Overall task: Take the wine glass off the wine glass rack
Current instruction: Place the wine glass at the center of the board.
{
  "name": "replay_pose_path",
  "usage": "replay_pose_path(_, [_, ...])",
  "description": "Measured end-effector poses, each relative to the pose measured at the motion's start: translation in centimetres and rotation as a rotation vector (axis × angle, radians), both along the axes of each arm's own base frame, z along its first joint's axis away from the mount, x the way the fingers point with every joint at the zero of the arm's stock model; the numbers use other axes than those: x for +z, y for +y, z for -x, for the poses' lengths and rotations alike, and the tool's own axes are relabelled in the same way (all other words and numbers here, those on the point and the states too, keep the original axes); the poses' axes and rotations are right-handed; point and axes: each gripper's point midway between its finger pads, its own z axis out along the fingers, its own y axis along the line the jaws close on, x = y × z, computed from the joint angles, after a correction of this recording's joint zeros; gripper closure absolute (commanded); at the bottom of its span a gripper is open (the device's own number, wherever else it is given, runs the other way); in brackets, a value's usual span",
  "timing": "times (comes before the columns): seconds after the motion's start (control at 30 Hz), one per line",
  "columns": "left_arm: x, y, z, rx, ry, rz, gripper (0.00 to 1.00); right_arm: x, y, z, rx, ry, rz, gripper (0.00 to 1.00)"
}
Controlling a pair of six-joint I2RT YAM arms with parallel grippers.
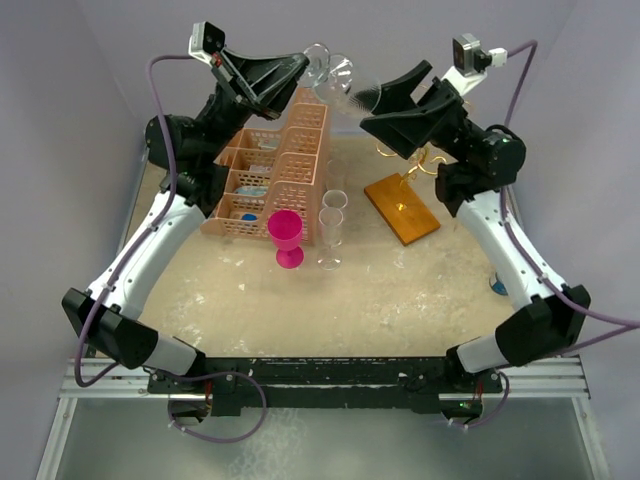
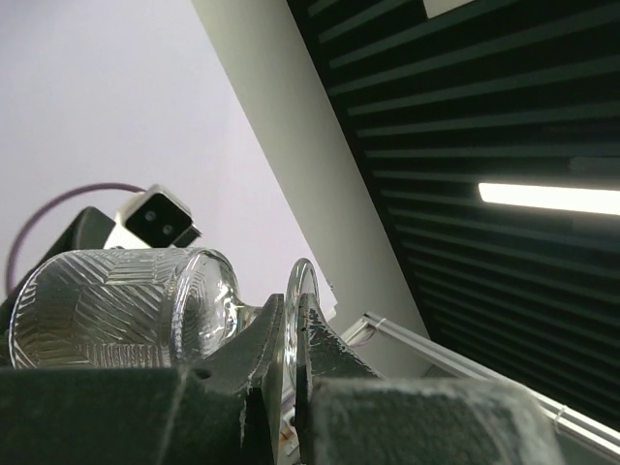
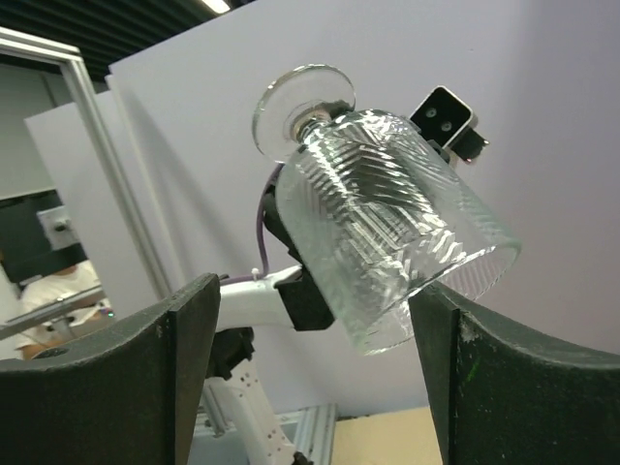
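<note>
Spotted at 12 o'clock, aloft over the far edge of the table point(image 1: 420, 300) and close to the back wall: wine glass point(image 1: 335, 75), tipped sideways, off the wine glass rack point(image 1: 403, 210) and well apart from it. Logged left gripper point(image 1: 300, 68) pinched tight on the glass's foot, disc edge-on between fingers point(image 2: 334, 354). Logged right gripper point(image 1: 362, 108) spread wide, holding nothing, bowl rim between its fingers point(image 3: 184, 368) without visible touch. Placed rack at 3 o'clock, peach basket point(image 1: 270, 165) at 10 o'clock under the left arm, side walls well clear of both. Counted: one wine glass, one rack, one basket, one pink goblet point(image 1: 285, 238), two clear glasses point(image 1: 330, 235) standing just beside it.
</note>
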Motion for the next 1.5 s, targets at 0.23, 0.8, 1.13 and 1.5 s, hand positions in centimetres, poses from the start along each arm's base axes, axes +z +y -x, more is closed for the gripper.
replay_pose_path(0.23, [0.0,-0.1,0.9,-0.04,-0.011,0.03,1.0,-0.5,1.6,0.6,0.152,-0.029,-0.077,0.69])
replay_pose_path(0.8, [0.1,0.1,1.9,-0.1,-0.008,0.088,0.63,1.4,0.7,3.1,0.21,-0.128,-0.163,1.0])
replay_pose_path(1.13, [-0.1,1.4,3.2,0.037,-0.025,0.039,0.45,0.8,0.7,3.1,0.211,-0.108,-0.154,1.0])
replay_pose_path(1.5, [-12.5,2.5,1.9,0.297,0.146,-0.318,0.22,-0.2,-4.3,4.4,0.046,-0.106,-0.146,1.0])
